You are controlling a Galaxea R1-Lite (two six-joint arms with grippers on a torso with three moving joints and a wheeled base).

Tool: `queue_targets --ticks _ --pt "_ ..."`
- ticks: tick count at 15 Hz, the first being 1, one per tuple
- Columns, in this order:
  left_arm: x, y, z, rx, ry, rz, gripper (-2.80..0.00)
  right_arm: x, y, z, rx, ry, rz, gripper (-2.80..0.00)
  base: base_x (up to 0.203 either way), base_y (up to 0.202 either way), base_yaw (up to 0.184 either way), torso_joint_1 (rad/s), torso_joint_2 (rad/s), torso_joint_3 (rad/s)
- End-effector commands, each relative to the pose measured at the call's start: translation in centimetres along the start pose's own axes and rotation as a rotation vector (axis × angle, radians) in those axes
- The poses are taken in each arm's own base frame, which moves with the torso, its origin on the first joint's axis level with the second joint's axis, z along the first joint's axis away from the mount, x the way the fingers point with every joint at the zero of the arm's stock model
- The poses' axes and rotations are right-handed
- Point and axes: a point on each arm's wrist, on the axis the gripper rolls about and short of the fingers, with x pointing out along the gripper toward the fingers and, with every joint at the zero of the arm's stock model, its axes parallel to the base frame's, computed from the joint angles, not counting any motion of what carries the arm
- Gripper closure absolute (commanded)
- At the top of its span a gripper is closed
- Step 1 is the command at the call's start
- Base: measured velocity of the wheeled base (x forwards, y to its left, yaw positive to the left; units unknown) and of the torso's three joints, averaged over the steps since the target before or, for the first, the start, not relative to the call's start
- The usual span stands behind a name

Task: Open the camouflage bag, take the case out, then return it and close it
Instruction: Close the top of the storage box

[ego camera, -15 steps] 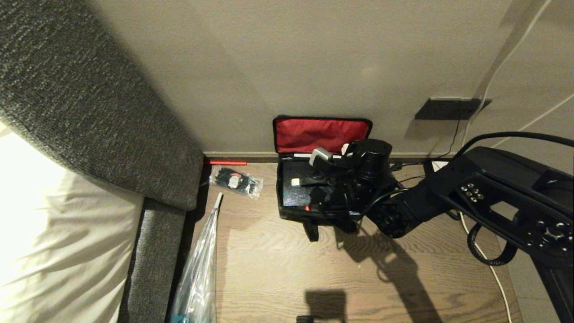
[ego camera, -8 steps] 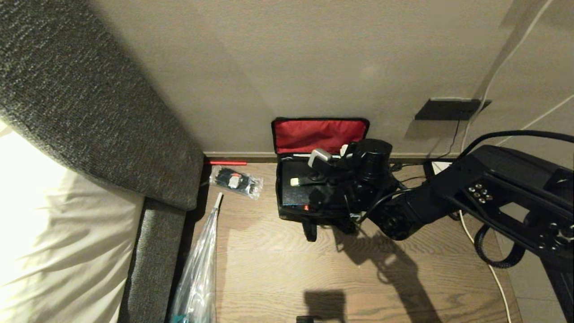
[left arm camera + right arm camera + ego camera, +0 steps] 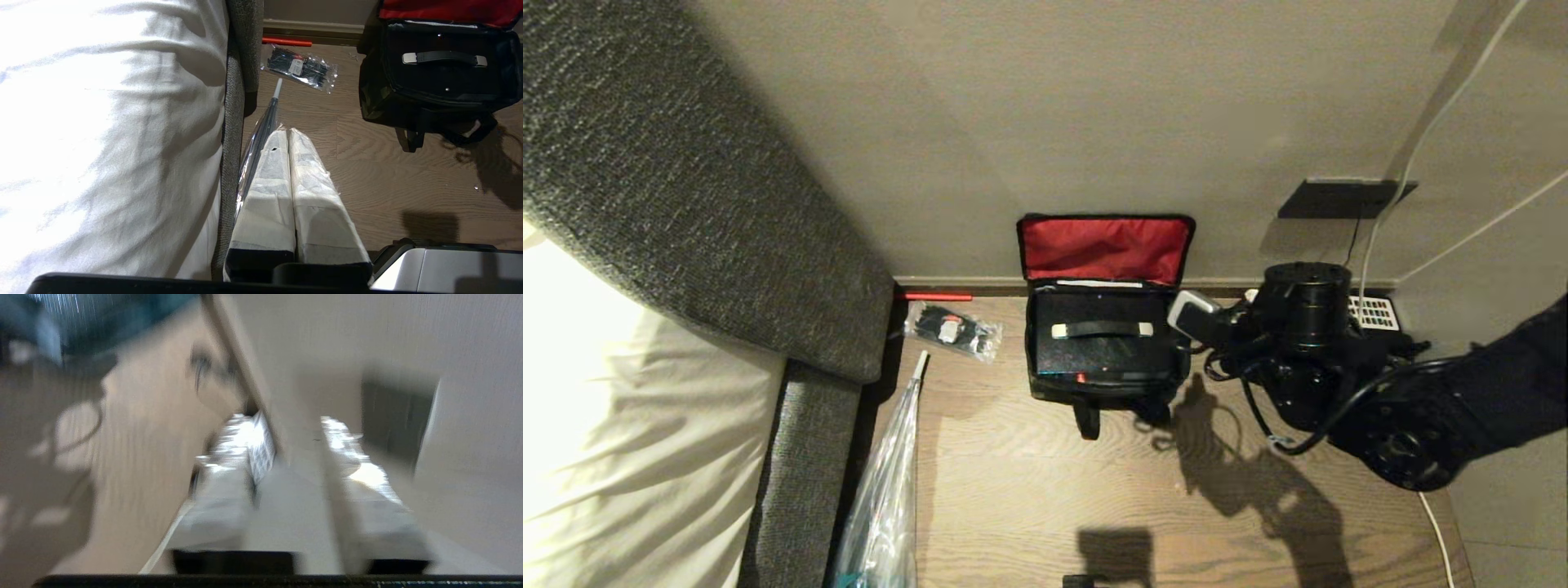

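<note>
The right pincer (image 3: 288, 424) is standing partly open. Its two fingers (image 3: 229, 473) are apart and nothing is between them; only the wall and the floor edge are showing through the gap. It is hanging low over the floor, with its arm coming in from the robot's right. The wrist view is blurred, so I am not saying more about what it is facing.

Just beside this pincer, on its left, the bag (image 3: 1094, 390) is standing on the floor, apart from the pincer. The lid (image 3: 1104, 247) is lying back against the wall, showing its red lining. The case (image 3: 1094, 358) is lying flat inside the bag, with the handle (image 3: 1103, 329) on top.

In my judgement the case is already back and the bag is waiting to be closed. The earlier pictures are showing the right pincer closed, down on the case in the bag; now it has opened and moved away. For closing, it needs to reach the lid's top edge at the wall and fold it forward.

The left pincer (image 3: 288, 132) is parked far to the left, by the bed, with its fingers pressed together and empty.
</note>
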Motion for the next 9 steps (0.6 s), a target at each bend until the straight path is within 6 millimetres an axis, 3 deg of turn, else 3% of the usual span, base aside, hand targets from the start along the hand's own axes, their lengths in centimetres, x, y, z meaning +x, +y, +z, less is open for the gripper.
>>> queue_targets --ticks 1,6,9 --pt "0.0 0.0 0.0 0.0 -0.003 0.0 0.0 -4.1 -3.3 -3.0 0.073 0.077 -0.035 -2.8 0.0 0.0 0.0 0.0 0.0 0.0" --pt "0.0 0.0 0.0 0.0 -0.002 0.001 0.0 -10.9 -4.1 -9.4 0.281 0.261 0.088 -2.8 0.0 0.0 0.0 0.0 0.0 0.0" --pt "0.0 0.0 0.0 0.0 -0.002 0.001 0.0 -13.1 -3.7 -11.7 0.33 0.343 0.141 -2.8 0.0 0.0 0.0 0.0 0.0 0.0"
